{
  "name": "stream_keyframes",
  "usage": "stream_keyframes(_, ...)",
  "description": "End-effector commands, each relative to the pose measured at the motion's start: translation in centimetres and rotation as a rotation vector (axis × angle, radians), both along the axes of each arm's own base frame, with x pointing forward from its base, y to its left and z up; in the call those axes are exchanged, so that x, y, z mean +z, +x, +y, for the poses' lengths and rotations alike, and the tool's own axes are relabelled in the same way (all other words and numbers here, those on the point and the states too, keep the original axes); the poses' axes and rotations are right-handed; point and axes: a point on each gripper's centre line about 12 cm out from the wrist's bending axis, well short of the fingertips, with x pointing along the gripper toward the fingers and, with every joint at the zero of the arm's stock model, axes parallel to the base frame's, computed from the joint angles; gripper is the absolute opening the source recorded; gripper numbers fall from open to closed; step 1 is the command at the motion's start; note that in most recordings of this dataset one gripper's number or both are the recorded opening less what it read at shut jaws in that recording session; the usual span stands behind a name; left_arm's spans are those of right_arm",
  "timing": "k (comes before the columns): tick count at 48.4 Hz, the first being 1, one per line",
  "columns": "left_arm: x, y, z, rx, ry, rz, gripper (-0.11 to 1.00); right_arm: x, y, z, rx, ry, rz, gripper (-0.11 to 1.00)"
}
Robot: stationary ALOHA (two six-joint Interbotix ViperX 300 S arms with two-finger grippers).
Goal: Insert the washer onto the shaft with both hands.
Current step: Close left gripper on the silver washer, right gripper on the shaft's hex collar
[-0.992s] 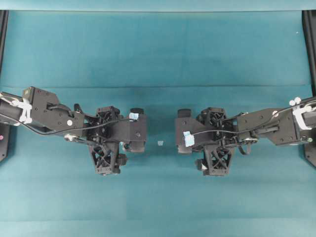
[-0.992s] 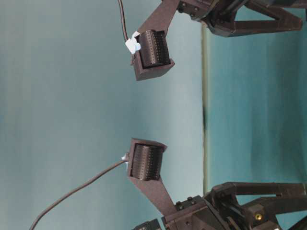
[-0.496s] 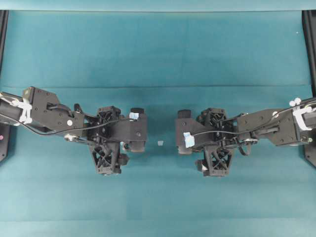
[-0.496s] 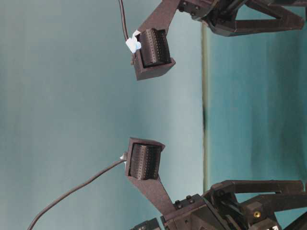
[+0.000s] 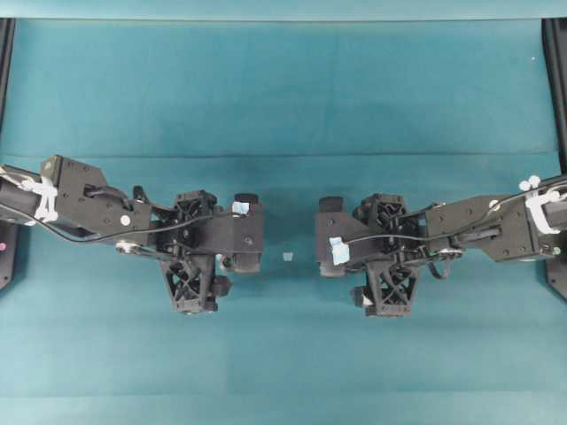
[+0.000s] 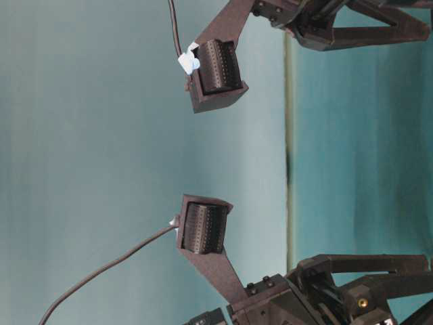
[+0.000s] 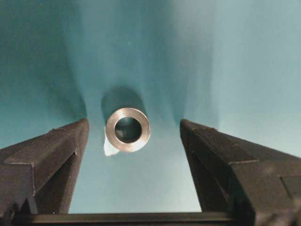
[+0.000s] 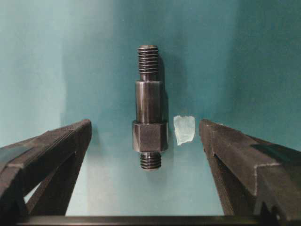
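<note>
In the left wrist view the washer (image 7: 128,129), a silvery ring with a dark hole, lies flat on the teal cloth. It sits between the open fingers of my left gripper (image 7: 134,123), nearer the left finger (image 7: 51,155), and touches neither. In the right wrist view the shaft (image 8: 149,108), dark grey and stepped with a hexagonal collar and threaded ends, lies between the open fingers of my right gripper (image 8: 145,123), clear of both. In the overhead view the left gripper (image 5: 197,241) and right gripper (image 5: 385,243) point down and hide the shaft and part of the washer.
A white tape scrap (image 7: 110,147) lies partly under the washer. Another scrap (image 8: 184,129) lies just right of the shaft's collar. A third scrap (image 5: 287,257) lies on the cloth between the two arms. Black frame rails (image 5: 556,88) stand at the table's side edges.
Both arms have shifted only very slightly. Both grippers stay open and nothing has been taken hold of.
</note>
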Motion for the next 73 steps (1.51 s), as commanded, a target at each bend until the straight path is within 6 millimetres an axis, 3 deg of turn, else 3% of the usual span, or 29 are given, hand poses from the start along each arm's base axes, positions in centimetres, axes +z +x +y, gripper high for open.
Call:
stream_keyframes(1, 0.4, 0.3, -0.1, -0.003, 0.0, -0.018, 0.83, 0.3, 0.2, 0.2, -0.001, 0.004, -0.014, 0.79)
stream_keyframes(10, 0.4, 0.2, -0.1, -0.003, 0.0, -0.017, 0.83, 0.1, 0.3, 0.1, -0.005, 0.005, -0.007, 0.73)
stream_keyframes(35, 0.4, 0.2, -0.2, -0.006, 0.0, -0.017, 0.72, -0.4, 0.1, 0.1, -0.008, 0.004, 0.016, 0.36)
stream_keyframes(52, 0.4, 0.2, -0.2, -0.005, -0.001, -0.012, 0.69, -0.6, -0.1, 0.0, -0.01, 0.004, 0.036, 0.3)
stream_keyframes(58, 0.4, 0.2, -0.2, -0.006, 0.0, -0.012, 0.63, -0.6, -0.1, -0.2, -0.015, 0.004, 0.034, 0.26)
stream_keyframes(69, 0.4, 0.1, -0.2, -0.007, 0.001, -0.011, 0.38, -1.1, -0.4, -0.7, -0.024, 0.002, 0.054, 0.13)
stream_keyframes(73, 0.4, 0.2, -0.2, -0.011, 0.003, -0.012, 0.37, -1.2, -0.5, -0.7, -0.021, 0.0, 0.066, 0.08)
